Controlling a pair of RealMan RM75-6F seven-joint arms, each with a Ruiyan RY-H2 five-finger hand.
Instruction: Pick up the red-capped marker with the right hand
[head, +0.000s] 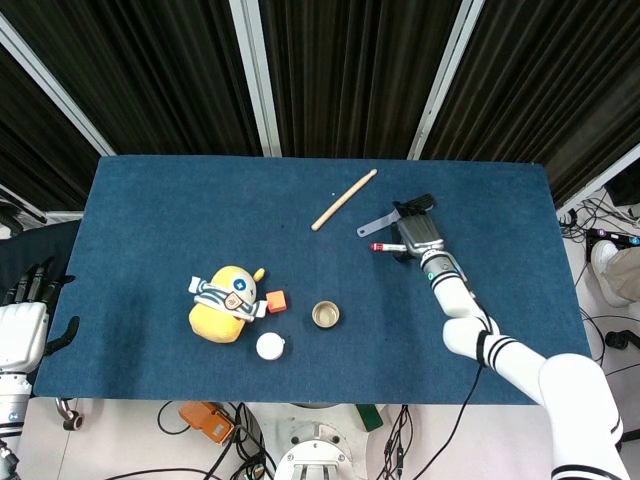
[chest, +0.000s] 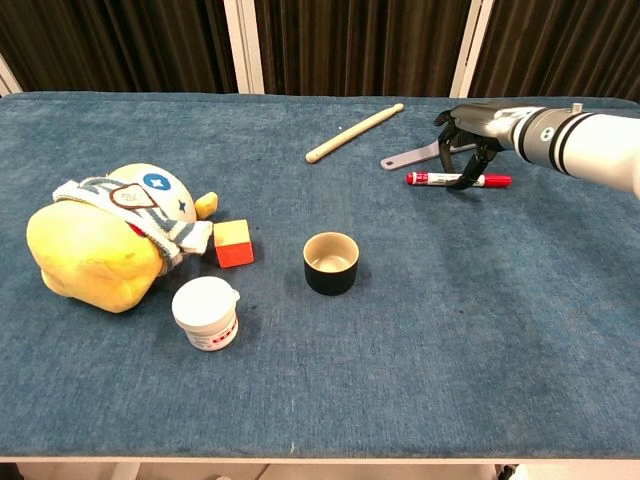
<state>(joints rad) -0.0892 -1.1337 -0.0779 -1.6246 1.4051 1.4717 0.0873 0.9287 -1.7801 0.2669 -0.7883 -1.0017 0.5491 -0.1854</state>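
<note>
The red-capped marker lies flat on the blue table at the far right, its red cap pointing right. In the head view only its left tip shows from under the hand. My right hand hovers over the marker's middle, fingers arched down on either side of the barrel and reaching the table. The marker still rests on the cloth. My left hand hangs beside the table's left edge, fingers apart, holding nothing.
A grey brush lies just behind the marker, under the right hand. A wooden stick sits further left. A small cup, an orange block, a white jar and a yellow plush toy occupy the centre and left.
</note>
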